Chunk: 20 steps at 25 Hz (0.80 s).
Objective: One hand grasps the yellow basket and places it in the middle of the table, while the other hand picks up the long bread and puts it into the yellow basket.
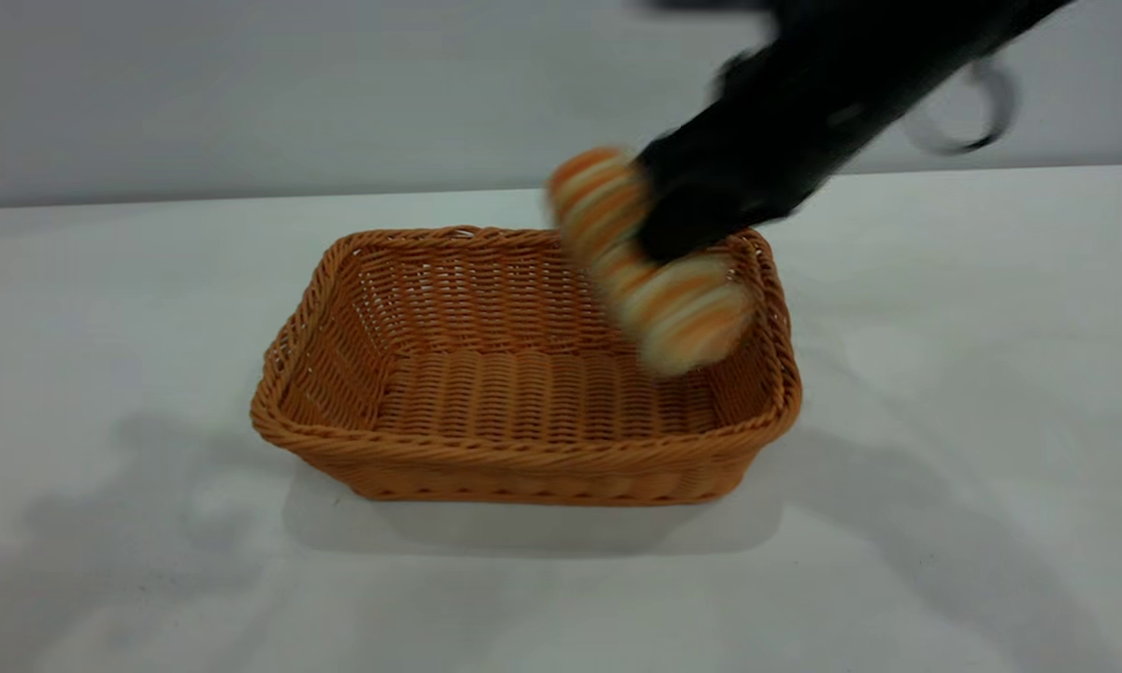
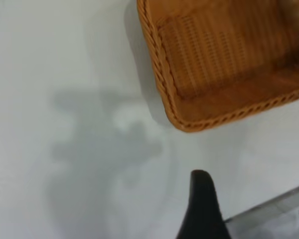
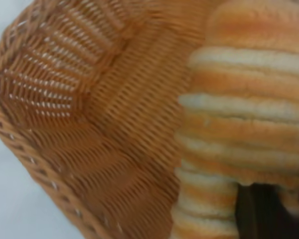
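Observation:
The yellow basket (image 1: 524, 374) stands on the white table (image 1: 103, 327) near the middle, open side up. My right gripper (image 1: 683, 234) reaches in from the upper right and is shut on the long bread (image 1: 654, 271), which hangs tilted over the basket's right half, its lower end down inside the walls. In the right wrist view the bread (image 3: 239, 124) fills the frame beside the basket's woven wall (image 3: 89, 109). The left wrist view shows the basket's corner (image 2: 214, 64) and one dark fingertip (image 2: 202, 199) of my left gripper above bare table, apart from the basket.
The table's far edge meets a grey wall (image 1: 243, 93). A table edge strip (image 2: 274, 209) shows in the left wrist view. Arm shadows lie on the table to the left and right of the basket.

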Tool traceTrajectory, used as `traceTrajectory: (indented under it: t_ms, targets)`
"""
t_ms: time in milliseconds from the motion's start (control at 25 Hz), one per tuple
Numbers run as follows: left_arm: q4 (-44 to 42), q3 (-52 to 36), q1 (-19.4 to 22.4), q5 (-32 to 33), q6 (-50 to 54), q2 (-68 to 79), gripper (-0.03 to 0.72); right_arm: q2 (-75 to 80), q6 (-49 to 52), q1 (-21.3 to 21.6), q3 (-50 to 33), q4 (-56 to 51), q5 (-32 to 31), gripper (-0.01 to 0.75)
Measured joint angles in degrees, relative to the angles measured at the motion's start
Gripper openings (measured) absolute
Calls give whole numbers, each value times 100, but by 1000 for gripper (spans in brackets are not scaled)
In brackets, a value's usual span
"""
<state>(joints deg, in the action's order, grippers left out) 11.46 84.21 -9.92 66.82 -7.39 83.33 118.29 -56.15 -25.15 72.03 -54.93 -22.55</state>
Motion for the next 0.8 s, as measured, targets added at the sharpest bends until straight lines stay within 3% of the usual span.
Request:
traceTrajectory:
  t_ms: [160,280,360,440,640,800]
  targets:
    - [-20,-5,0,6,0,-273,583,682,-36,-141,495,-14,19,291]
    - [-38,-101,0,12,0,-446,583,706,7,-19,612,99,-434,473]
    - [-122,-254,0,12,0,-618,583,483,268,122,624,351,-956,553]
    - [-250,-481,0,12,0,-852,583,40,700,331,626,755,-1573,576]
    - [-668,-1298,0,12,-6,-1791,583,-1474,1940,745,612,2345,-3232,551]
    - [-904,-2269,0,12,11,-2754,583,-2832,2734,776,161,3159,-3987,534]
